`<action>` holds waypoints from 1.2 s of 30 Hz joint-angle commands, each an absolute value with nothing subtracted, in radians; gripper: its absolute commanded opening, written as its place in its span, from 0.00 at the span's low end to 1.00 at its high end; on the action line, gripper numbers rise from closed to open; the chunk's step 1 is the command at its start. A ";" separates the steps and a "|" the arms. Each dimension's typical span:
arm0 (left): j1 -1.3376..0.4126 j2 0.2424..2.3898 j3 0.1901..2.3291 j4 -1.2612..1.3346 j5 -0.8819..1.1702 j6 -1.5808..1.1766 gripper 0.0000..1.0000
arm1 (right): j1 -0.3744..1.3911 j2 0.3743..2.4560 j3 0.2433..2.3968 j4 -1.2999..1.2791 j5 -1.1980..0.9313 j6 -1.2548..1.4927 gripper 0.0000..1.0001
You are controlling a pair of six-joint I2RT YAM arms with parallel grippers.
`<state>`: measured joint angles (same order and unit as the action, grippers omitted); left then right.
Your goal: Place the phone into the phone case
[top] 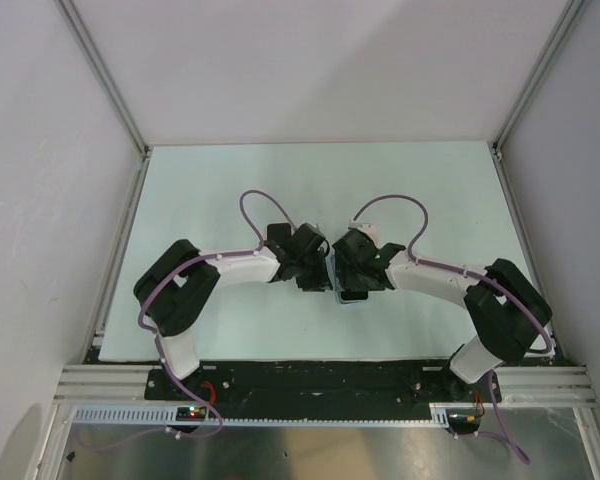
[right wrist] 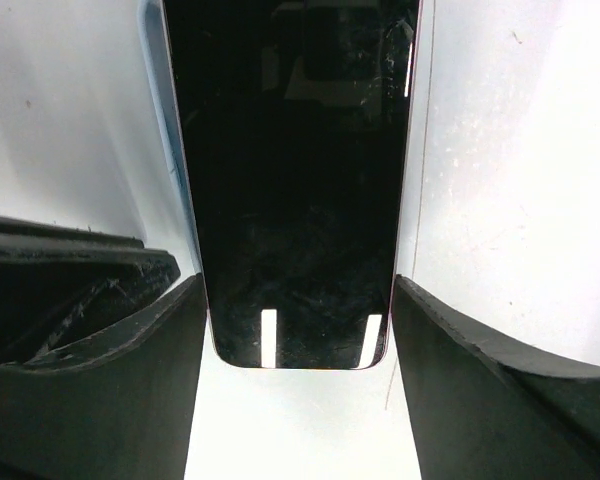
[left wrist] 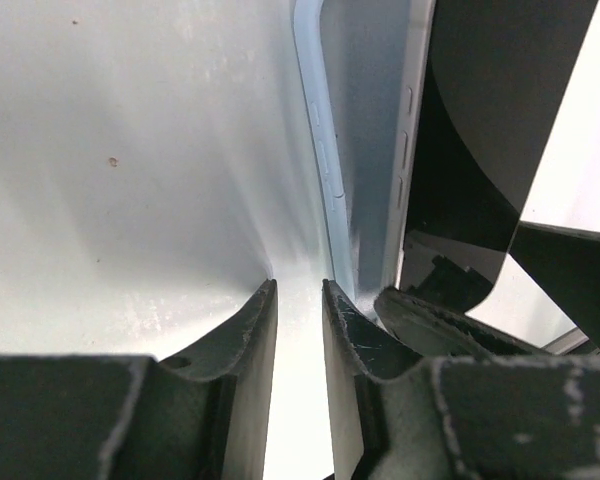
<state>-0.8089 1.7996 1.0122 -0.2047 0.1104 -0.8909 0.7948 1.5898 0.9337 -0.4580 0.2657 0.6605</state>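
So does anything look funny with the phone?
Yes, the phone looks a bit crooked in the phone case. The blue rim stands off one long side with a gap that narrows along it, so the phone seems not fully snapped in.

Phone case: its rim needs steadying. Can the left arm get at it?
Probably yes: the left gripper sits right beside the phone case along its long rim, nothing between them; the right gripper straddles the phone from the opposite side.
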 commanded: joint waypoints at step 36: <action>-0.770 1.848 1.097 -0.200 0.039 -0.935 0.16 | 0.546 1.566 0.898 -0.271 0.033 0.529 0.39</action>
